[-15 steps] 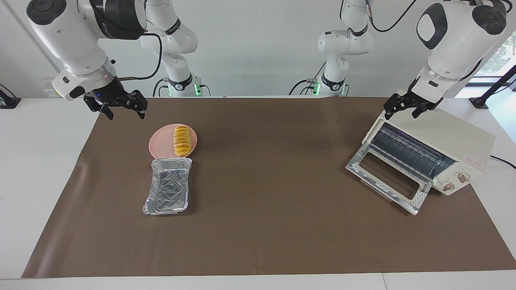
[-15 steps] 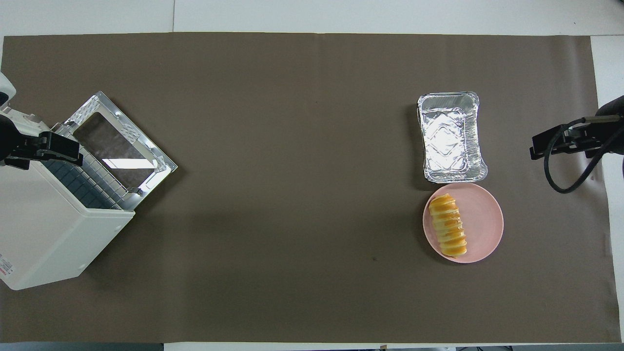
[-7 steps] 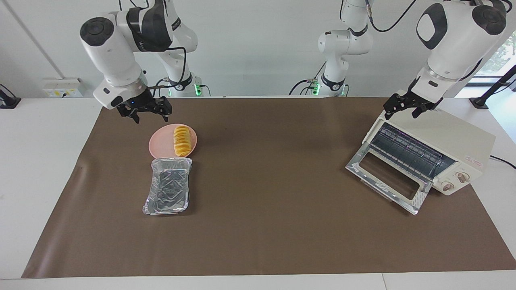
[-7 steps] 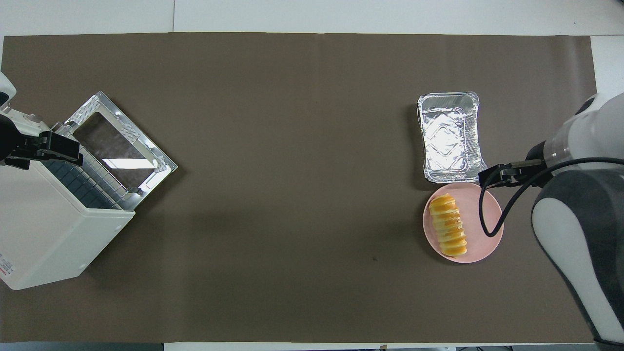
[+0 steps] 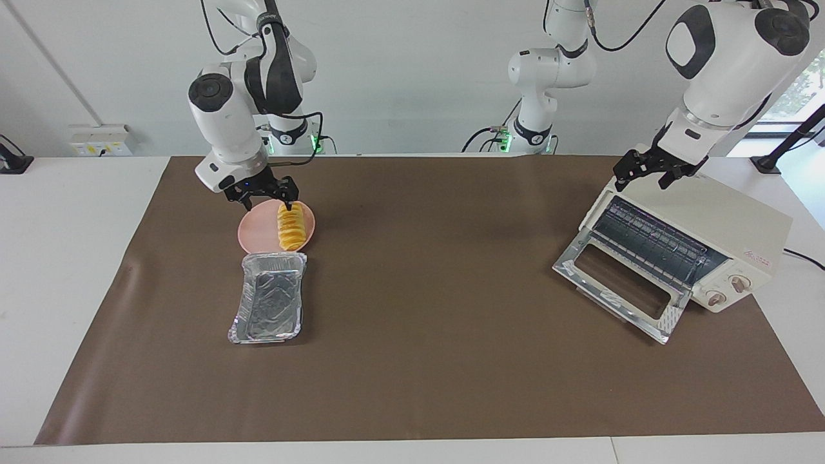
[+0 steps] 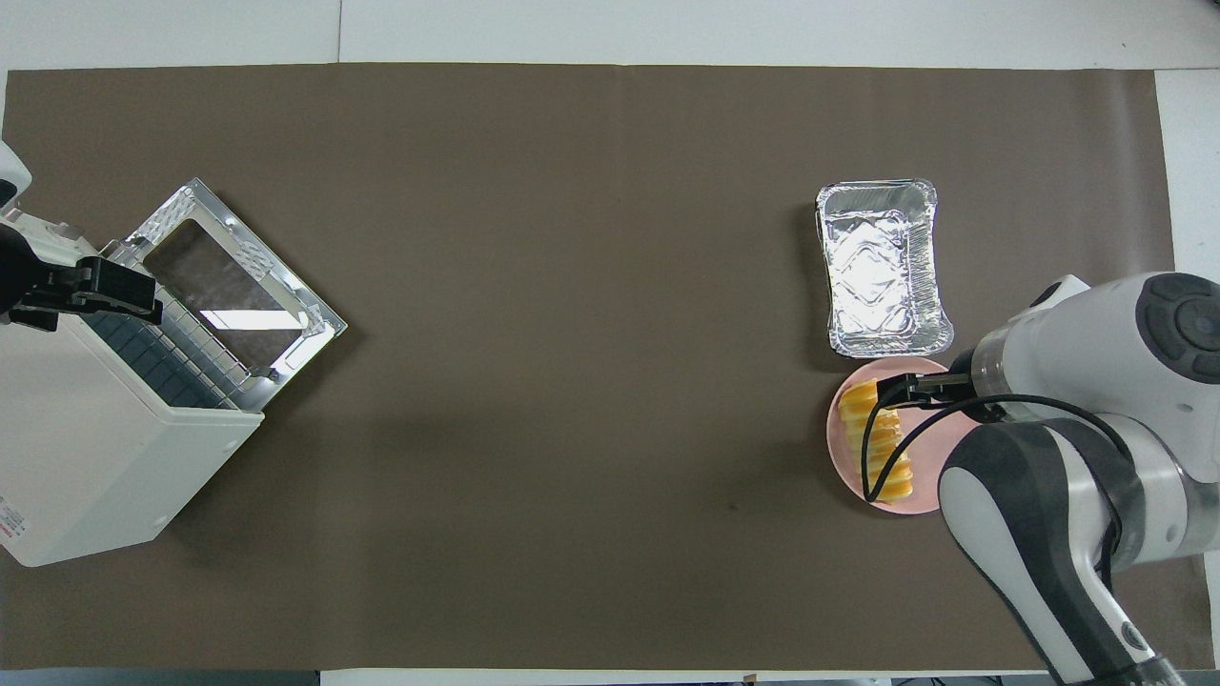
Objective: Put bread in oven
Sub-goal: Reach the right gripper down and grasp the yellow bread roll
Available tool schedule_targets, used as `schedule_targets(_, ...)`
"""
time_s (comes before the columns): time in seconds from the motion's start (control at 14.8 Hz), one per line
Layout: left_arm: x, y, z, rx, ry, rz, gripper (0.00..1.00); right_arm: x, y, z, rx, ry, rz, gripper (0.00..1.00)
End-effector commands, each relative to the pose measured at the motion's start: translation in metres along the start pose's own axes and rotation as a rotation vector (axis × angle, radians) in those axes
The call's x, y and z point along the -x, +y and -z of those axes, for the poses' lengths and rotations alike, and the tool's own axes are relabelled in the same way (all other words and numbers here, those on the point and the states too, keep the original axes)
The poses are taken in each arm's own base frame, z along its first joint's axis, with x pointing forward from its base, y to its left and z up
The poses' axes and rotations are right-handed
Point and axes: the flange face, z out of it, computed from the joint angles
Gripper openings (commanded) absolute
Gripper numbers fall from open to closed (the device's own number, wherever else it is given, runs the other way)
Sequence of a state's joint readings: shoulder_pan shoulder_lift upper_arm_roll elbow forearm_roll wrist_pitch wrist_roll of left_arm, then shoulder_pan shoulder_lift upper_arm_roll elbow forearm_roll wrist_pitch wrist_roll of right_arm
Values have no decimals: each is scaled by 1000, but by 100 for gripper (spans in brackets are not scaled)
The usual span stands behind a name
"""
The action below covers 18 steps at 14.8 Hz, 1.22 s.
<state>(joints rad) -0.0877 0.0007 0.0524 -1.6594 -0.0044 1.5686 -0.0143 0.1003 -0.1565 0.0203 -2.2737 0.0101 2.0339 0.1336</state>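
The bread [image 5: 291,225] lay on its pink plate [image 5: 254,235], so I hung my right hand [image 5: 265,194], released, over its twelve-o'clock end. My left hand [image 5: 650,172] waited, released, over the oven [image 5: 728,222], whose door [image 5: 619,283] hung open to receive it.

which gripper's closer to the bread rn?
Right. The right gripper hangs open over the plate beside the bread; the left gripper waits open over the oven.

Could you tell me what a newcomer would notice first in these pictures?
Probably the yellow-orange bread on the pink plate, with the right gripper open just above it. Then the cream oven at the left arm's end, its door down, the open left gripper over its top.
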Motion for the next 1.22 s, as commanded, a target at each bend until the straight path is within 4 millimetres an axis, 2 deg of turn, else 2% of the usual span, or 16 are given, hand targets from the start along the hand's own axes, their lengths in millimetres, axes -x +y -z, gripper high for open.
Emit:
schedule_targets(0.0, 7, -2, 1, 3, 12, -7, 100, 8, -23, -12, -16, 2, 20, 100)
schedule_targets(0.34, 7, -2, 1, 3, 12, -7, 100, 17, -29, -61, -20, 40, 46, 100)
schedule_targets(0.54, 6, -2, 1, 3, 13, -7, 100, 23, -23, -90, -20, 40, 38, 100)
schedule_targets(0.81, 7, -2, 1, 3, 12, -7, 100, 30, -20, -111, -21, 54, 37, 99)
schedule_targets(0.88, 7, -2, 0, 3, 10, -7, 100, 31, -19, -113, -21, 57, 38, 91)
schedule_targets(0.95, 7, -2, 1, 3, 12, -8, 100, 32, -19, -114, -21, 56, 38, 75)
schedule_targets(1.15, 7, -2, 0, 3, 10, -7, 100, 35, -19, -117, -20, 54, 38, 35)
